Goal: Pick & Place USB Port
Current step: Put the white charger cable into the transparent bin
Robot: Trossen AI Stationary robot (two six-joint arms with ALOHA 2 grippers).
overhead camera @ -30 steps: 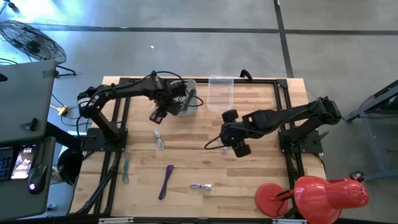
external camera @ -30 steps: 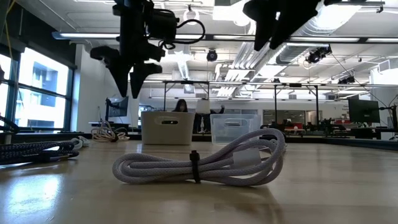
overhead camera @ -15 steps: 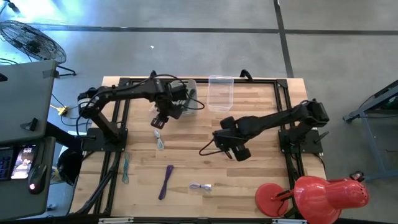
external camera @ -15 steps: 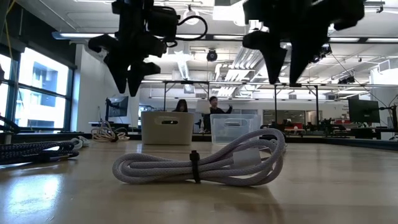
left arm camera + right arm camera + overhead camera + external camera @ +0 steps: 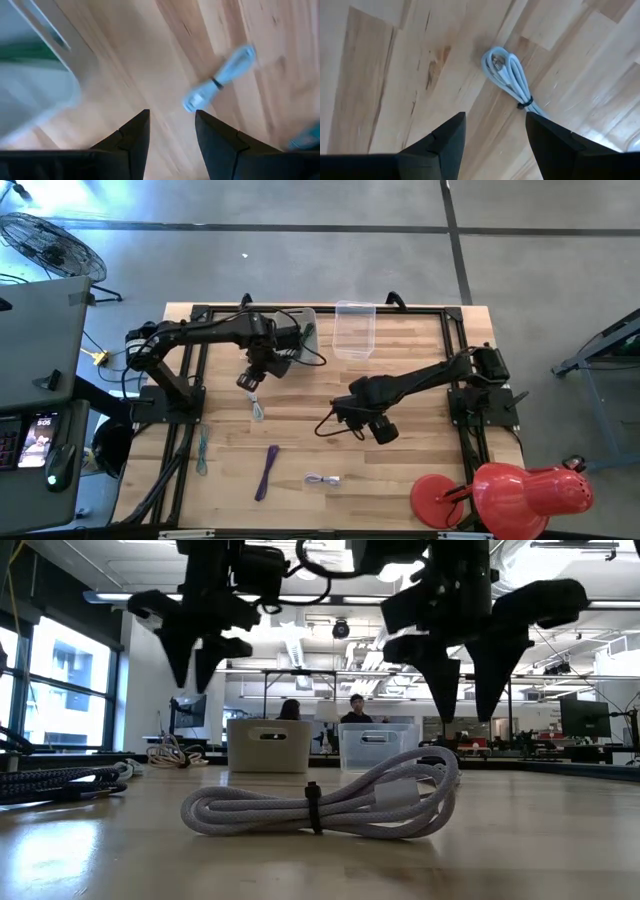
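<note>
**Both arms poised above cables**

White cable point(image 5: 320, 802) lies coiled on the desk's point(image 5: 420, 470) near edge; right end effector point(image 5: 352, 420) hangs mid-desk, fingers apart, empty; left end effector point(image 5: 250, 380) hovers open beyond, over a pale bundled cable point(image 5: 220, 80) beside the bin point(image 5: 305, 340).

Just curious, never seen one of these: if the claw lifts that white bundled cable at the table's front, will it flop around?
Probably somewhat. The white cable looks soft, so its loops may sag, though the dark tie should keep it bundled. It looks light and is unlikely to roll.
</note>
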